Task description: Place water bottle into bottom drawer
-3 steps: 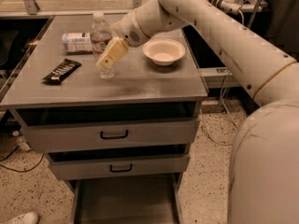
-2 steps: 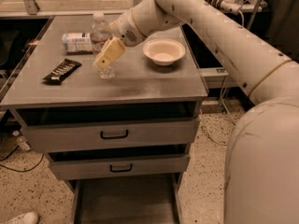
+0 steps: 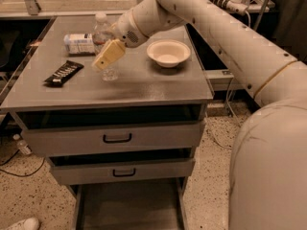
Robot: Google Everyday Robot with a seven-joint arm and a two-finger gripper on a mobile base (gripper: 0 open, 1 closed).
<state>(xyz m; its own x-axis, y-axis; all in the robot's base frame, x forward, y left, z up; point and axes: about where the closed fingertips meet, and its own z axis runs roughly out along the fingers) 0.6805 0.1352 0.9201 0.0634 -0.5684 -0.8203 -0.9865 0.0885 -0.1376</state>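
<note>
**Gripper at the water bottle, almost nothing moved in the last second**
The gripper (image 3: 108, 55) stays against the water bottle (image 3: 109, 72), which still stands upright on the matte grey metal cabinet top (image 3: 144, 87), so the lift has not yet begun. It does not grasp the bottle yet. The bottle is clear thin plastic, slim and round, probably light and easy to tip. The bottom drawer (image 3: 129, 207) stands open below, a deep box of plain grey metal.

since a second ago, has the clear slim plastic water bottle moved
No. The water bottle stands at the same spot left of the white bowl on the cabinet top, with the gripper at its middle.
</note>
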